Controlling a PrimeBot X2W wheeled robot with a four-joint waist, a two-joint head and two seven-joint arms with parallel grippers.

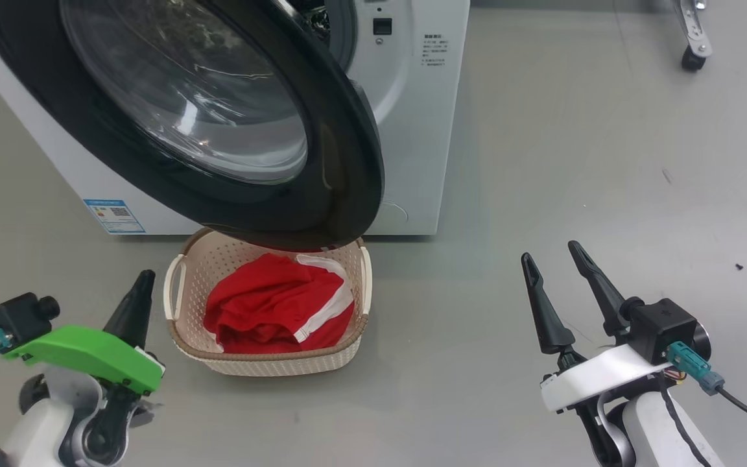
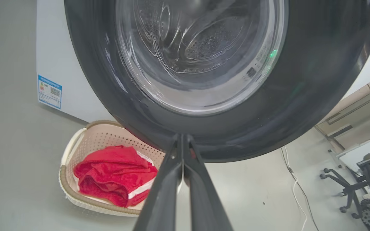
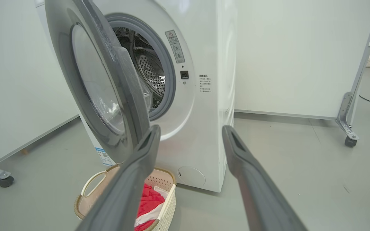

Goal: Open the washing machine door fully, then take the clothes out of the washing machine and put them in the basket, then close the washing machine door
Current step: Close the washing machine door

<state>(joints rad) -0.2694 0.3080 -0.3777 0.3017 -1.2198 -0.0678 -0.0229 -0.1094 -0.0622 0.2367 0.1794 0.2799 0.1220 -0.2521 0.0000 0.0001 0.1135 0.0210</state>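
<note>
Status: door (image 1: 341,162) at upper left of head view, part open, hanging over basket (image 1: 270,366); clothes (image 1: 270,305) lie inside basket. I judge door rigid, heavy, hinged, glass slippery: push black rim nr free edge, no grasp req'd. My L pincer (image 1: 143,285), lower left: shut, empty. R pincer (image 1: 550,251), lower right: wide open, empty.

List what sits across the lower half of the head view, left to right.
Left gripper, dark fingers shut, green mount → cream perforated plastic basket holding red clothes with white trim → right gripper, two dark fingers open.
</note>
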